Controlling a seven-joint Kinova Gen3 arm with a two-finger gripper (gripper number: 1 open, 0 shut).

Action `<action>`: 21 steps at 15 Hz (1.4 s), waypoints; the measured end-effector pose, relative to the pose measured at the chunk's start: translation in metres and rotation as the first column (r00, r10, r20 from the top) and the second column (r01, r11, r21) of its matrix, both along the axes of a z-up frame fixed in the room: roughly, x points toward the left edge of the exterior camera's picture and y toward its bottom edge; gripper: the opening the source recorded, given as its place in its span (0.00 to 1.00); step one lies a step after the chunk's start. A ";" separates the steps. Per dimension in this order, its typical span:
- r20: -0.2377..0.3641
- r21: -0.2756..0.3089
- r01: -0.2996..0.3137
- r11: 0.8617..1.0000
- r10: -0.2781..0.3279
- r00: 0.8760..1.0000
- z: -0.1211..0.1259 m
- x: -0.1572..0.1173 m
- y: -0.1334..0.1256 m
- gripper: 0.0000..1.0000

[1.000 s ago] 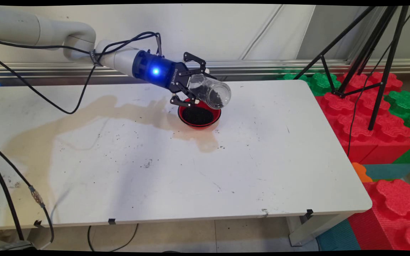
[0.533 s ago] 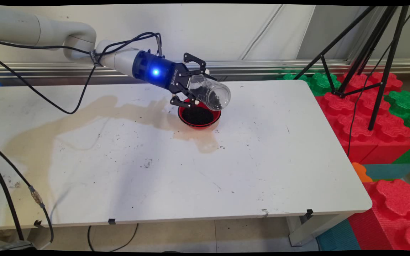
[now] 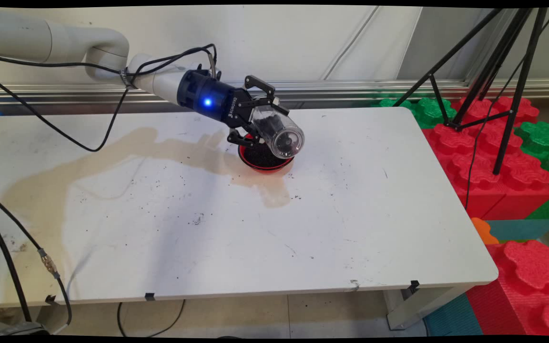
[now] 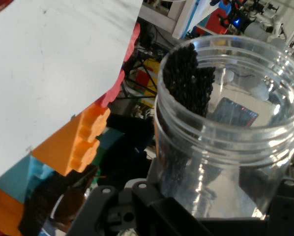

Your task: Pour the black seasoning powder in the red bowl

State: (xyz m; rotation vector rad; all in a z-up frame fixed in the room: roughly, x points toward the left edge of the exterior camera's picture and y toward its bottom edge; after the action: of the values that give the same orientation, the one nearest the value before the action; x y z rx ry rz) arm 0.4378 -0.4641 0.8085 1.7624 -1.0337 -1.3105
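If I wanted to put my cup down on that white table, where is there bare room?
The table is bare along its near edge and across its whole right half, up to the red blocks. The left half is open too, though stained. It is crowded only at the back middle, where the pincer holds a clear jar tilted over the red bowl.

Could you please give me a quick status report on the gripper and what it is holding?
Gripper shut on clear jar, tilted. Dark grains inside jar. Red bowl of grains directly below. Nothing obstructing.
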 end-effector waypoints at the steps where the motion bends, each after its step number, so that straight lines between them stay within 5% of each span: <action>1: 0.006 -0.020 0.006 1.000 -0.006 1.000 -0.001 0.000 0.000 0.00; 8: 0.058 -0.165 0.054 0.985 -0.045 0.997 -0.005 0.003 -0.003 0.00; 12: 0.103 -0.277 0.088 0.957 -0.062 0.993 -0.005 0.005 -0.006 0.00; 18: 0.163 -0.421 0.141 0.896 -0.078 0.984 -0.003 0.007 -0.005 0.00; 21: 0.200 -0.505 0.177 0.845 -0.085 0.976 0.001 0.006 -0.003 0.00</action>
State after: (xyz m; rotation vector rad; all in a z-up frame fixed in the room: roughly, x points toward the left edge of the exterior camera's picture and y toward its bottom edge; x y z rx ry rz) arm 0.4440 -0.4668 0.8099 1.4148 -1.4704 -0.8456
